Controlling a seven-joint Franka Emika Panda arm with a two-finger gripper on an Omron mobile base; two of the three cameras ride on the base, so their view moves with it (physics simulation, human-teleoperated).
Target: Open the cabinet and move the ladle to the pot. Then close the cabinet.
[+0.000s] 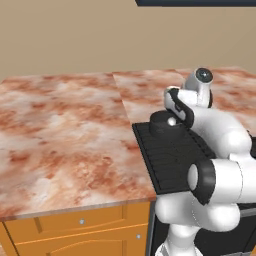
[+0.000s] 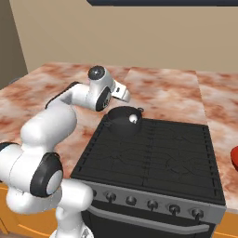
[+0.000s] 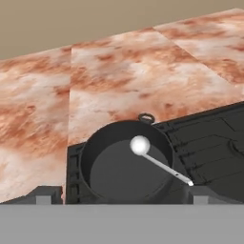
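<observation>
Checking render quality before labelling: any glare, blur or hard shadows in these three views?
Hand view: sharp throughout, ladle bowl blown out to near-white above the dark pot. Right base view: flat even light, no cast shadows on the stove. Left base view: no blur, and the arm hides part of the pot.

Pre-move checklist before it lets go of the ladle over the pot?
1. Ladle bowl above the pot opening: ok, hand view shows it inside the rim.
2. Handle end at the end effector right finger tip: ok; firm grip cannot tell.
3. Pot seated on the stove rear-left burner: ok.
4. Pot interior free of other items: ok.
5. Ladle bowl height above pot floor: cannot tell.
6. Cabinet door state for closing afterwards: cannot tell.
</observation>
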